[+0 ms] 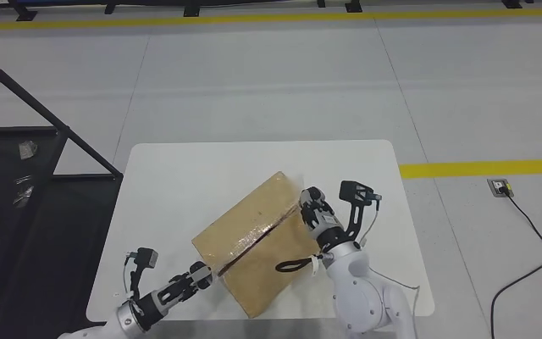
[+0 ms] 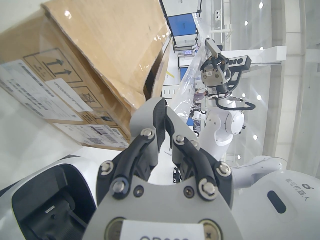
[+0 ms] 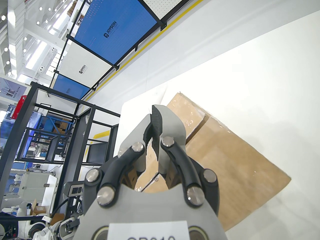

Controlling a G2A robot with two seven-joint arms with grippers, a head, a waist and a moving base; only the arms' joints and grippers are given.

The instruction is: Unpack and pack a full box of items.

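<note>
We see the cardboard box (image 1: pixel 254 254) lying slantwise on the white table (image 1: pixel 169 169), with its taped centre seam running from one gripper towards the other. One corner of the box comes close to the table's front edge.

The left gripper (image 1: pixel 201 273) sits at one end of the seam, at the box's side, with the labelled box wall just ahead of its fingertips. Its pads (image 2: pixel 160 116) are pressed together, and we can make out nothing between them. Beside those tips the top flap (image 2: pixel 120 51) stands slightly lifted, showing a dark gap along its edge.

The right gripper (image 1: pixel 306 203) is at the seam's other end, above the box's edge, and the box top spreads out below its tips. Its jaws also meet tip to tip.

Ahead of the right gripper, bare tabletop runs to the far rim. Behind the left gripper the table's edge is near. A black metal rack (image 1: pixel 34 195) stands off the table on the left gripper's outer side.
</note>
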